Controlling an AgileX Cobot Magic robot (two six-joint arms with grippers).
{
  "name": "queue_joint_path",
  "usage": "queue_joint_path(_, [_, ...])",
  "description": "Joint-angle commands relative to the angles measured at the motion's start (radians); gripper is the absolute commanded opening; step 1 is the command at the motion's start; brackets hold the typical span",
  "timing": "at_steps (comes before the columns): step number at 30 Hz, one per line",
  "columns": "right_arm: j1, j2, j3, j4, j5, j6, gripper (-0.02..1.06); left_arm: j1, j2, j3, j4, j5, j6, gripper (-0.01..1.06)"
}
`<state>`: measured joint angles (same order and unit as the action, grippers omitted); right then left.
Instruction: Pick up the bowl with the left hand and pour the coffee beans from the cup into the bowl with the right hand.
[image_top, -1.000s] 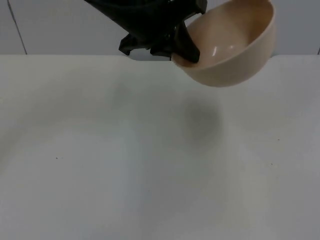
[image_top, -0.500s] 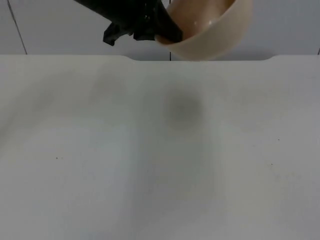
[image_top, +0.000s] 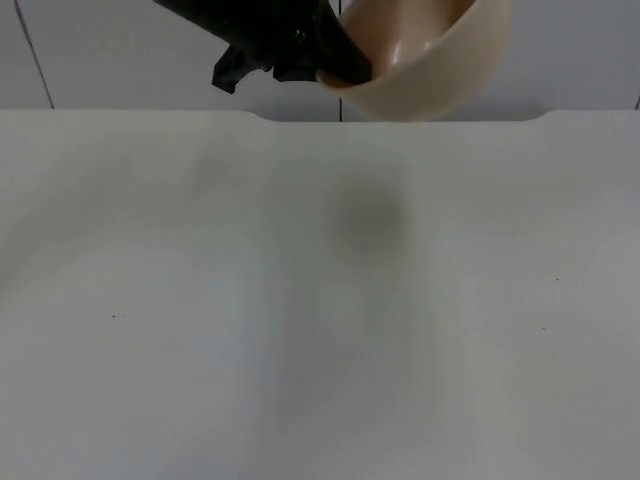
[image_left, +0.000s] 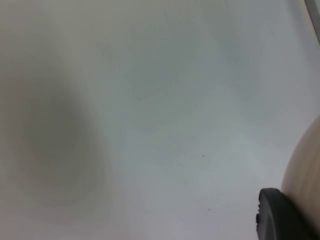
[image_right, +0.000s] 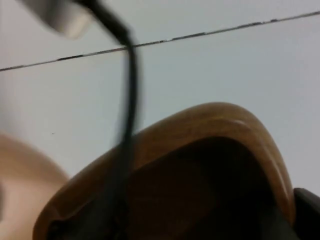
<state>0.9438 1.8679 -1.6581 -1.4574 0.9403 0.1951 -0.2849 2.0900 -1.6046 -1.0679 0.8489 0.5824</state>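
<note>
Left claw (image_top: 345, 68) clamped on the near rim of the cream bowl (image_top: 430, 60), held tilted high above the far edge of the white tabletop (image_top: 320, 320), in front of the grey partition wall (image_top: 120, 55). Bowl's faint shadow on the tabletop below. Right claw (image_right: 305, 210) most likely holding the brown wooden cup (image_right: 200, 165), close to the bowl.
</note>
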Motion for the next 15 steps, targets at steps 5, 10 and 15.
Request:
queue_joint_path(5, [-0.007,0.003,0.093,-0.134,-0.003,0.125,0.0,-0.004,0.002,-0.007,0.042,-0.029,-0.03,0.0])
queue_joint_path(10, [-0.018,0.0,0.099,-0.165,-0.019,0.178,0.0,-0.004,0.004,-0.007,0.062,-0.041,-0.027,0.0])
queue_joint_path(15, [-0.027,0.0,0.099,-0.186,-0.017,0.181,0.0,-0.004,0.004,-0.007,0.062,-0.041,-0.027,0.0])
